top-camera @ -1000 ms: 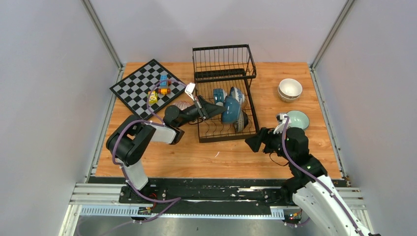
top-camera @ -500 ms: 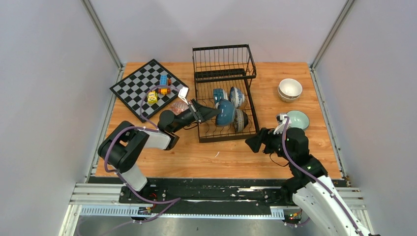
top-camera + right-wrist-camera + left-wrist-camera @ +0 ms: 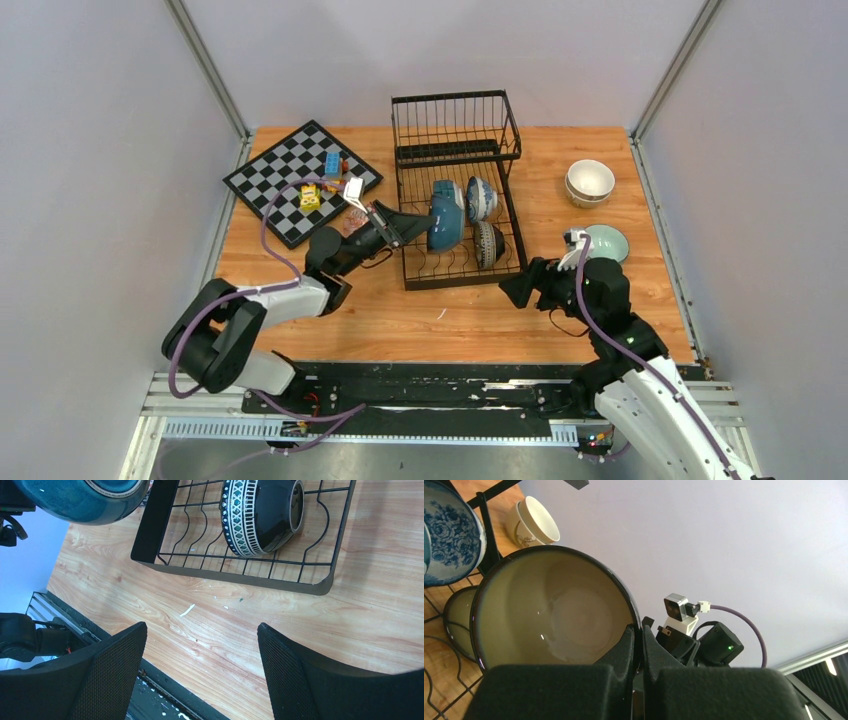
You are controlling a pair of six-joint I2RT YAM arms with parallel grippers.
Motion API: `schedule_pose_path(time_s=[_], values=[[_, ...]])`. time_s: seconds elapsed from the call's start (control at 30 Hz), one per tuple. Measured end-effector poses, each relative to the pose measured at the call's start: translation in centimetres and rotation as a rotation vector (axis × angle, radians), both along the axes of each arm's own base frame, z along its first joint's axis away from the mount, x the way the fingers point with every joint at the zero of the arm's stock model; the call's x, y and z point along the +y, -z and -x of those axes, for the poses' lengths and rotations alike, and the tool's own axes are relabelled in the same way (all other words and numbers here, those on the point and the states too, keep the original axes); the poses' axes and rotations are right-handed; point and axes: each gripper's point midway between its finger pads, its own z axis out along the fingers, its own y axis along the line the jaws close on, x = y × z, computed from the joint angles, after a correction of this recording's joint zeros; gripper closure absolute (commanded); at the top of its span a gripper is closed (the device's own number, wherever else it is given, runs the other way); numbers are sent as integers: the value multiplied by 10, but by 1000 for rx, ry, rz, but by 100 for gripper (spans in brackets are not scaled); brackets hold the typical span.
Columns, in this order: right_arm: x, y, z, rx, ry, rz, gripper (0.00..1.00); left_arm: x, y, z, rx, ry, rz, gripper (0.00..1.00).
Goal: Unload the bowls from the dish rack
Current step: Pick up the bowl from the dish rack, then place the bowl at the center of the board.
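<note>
The black wire dish rack (image 3: 510,215) stands at the table's middle. My left gripper (image 3: 418,222) is shut on the rim of a dark teal bowl (image 3: 446,213), held on edge over the rack's left side. In the left wrist view the fingers pinch that bowl's (image 3: 554,615) dark rim, its cream inside facing me. Three bowls remain in the rack: a blue-white patterned bowl (image 3: 481,198), a dark banded bowl (image 3: 488,244) and a blue bowl partly behind the held one. My right gripper (image 3: 515,288) hangs open over bare wood near the rack's front right corner, nothing between its fingers (image 3: 120,655).
Stacked cream bowls (image 3: 590,182) and a mint green bowl (image 3: 610,243) sit right of the rack. A chessboard (image 3: 285,165) with toy blocks (image 3: 312,197) lies at the far left. A pink patterned bowl (image 3: 350,222) shows partly behind the left arm.
My left arm has drawn back to the left, carrying the teal bowl from the rack's middle toward its left side. The right arm has not moved.
</note>
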Motion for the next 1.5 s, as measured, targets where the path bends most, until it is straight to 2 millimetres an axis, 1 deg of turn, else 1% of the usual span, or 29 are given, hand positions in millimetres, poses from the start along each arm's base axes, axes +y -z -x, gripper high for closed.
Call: schedule_pose_path(time_s=[0.13, 0.37, 0.5, 0.57, 0.63, 0.8, 0.97, 1.07, 1.17, 1.4, 1.5], values=[[0, 0, 0, 2, 2, -3, 15, 6, 2, 1, 36, -28, -11, 100], [-1, -1, -2, 9, 24, -12, 15, 25, 24, 2, 163, -142, -42, 100], [-1, -1, -2, 13, 27, -17, 15, 28, 25, 7, 175, -168, -100, 100], [-1, -2, -3, 12, 28, -17, 15, 29, 21, 10, 160, -170, -133, 100], [-1, -6, -3, 4, 29, -20, 15, 32, 13, 15, 131, -172, -171, 100], [-1, -8, -3, -2, 29, -21, 15, 41, -14, 31, 25, -172, -277, 100], [-1, -8, -3, -5, 28, -19, 15, 51, -39, 53, -96, -155, -434, 100], [-2, -8, -2, -4, 27, -18, 15, 57, -44, 65, -145, -139, -524, 100], [-2, -10, -2, -6, 26, -18, 15, 62, -39, 77, -178, -111, -632, 100], [1, -17, -1, 7, 10, -17, 16, 63, -9, 120, -274, 28, -920, 100], [4, -22, -2, 23, -8, -6, 16, 67, -1, 131, -324, 64, -1001, 100]])
